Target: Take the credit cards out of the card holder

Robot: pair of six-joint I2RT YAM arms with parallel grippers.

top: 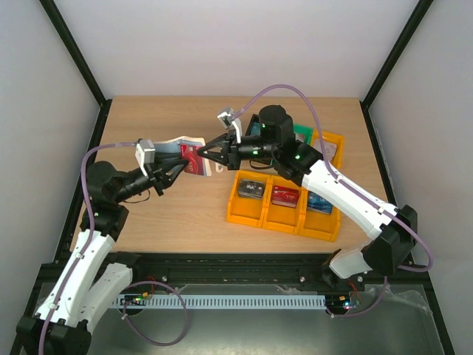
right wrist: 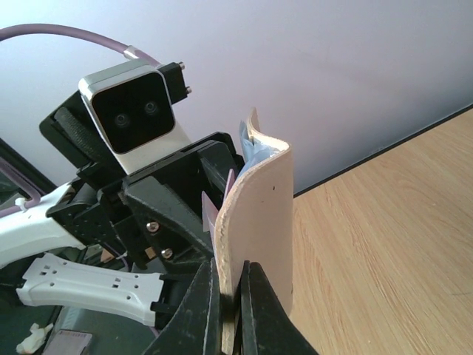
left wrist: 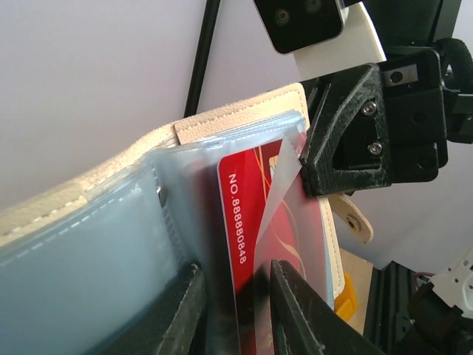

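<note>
Card holder hangs open in mid-air above the wooden table, caught between two robot arms. Nearest the arms' bases, a row of yellow bins sits on the right side of the table, its compartments holding small flat items: one dark, one red, one blue.

Beyond the bins, the left gripper reaches in from the left. Its fingers stand narrowly apart on either side of the lower end of a red card. The card lies against the wallet's blue-grey inside, partly under clear plastic. Whether the fingers actually press the card cannot be told.

Just past the wallet, the right gripper comes in from the opposite side. Its fingers are pressed together on the edge of the pale beige cover, pinching it and holding the wallet upright. A small beige snap tab pokes out below the right gripper's finger. Farther back, at the table's right edge, stands another yellow bin.
</note>
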